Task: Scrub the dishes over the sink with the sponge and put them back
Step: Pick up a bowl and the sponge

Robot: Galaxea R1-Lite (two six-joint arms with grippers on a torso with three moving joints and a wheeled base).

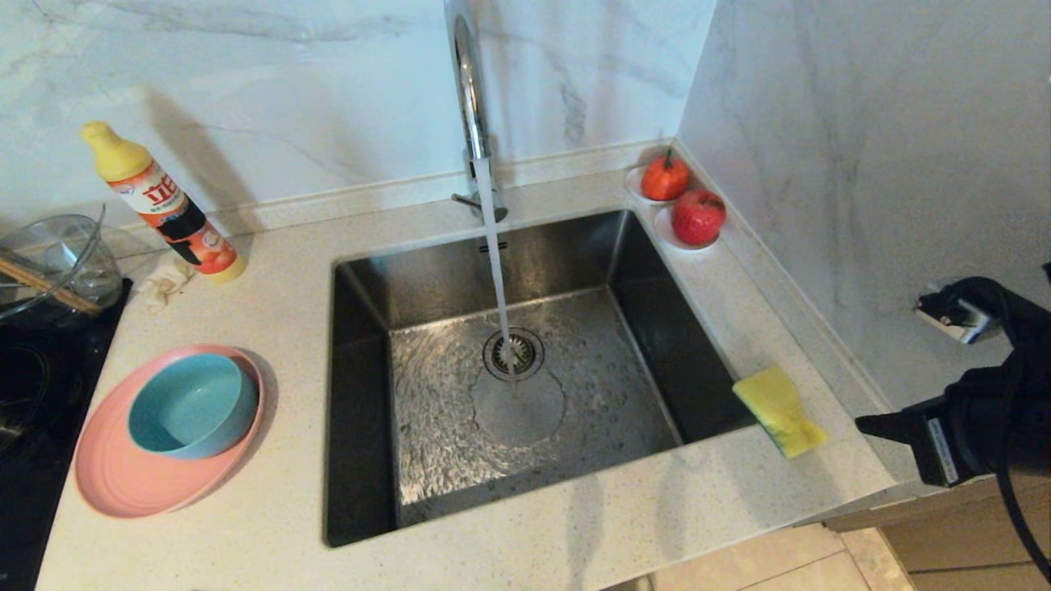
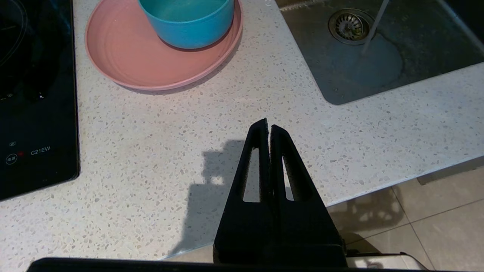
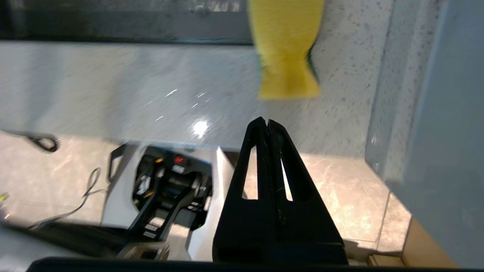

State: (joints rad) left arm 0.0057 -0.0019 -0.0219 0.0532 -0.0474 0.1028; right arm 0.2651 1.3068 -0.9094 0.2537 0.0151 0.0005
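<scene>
Black slotted wedge jaws, cabled arm [image 1: 977, 419]

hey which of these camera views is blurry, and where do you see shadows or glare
Right wrist view: motion-smeared, the sponge and countertop streaked, a bright glare spot on the counter. Left wrist view: sharp, the shut left gripper casting a hard shadow on the counter. Head view: crisp, with a soap bottle shadow on the wall.
</scene>
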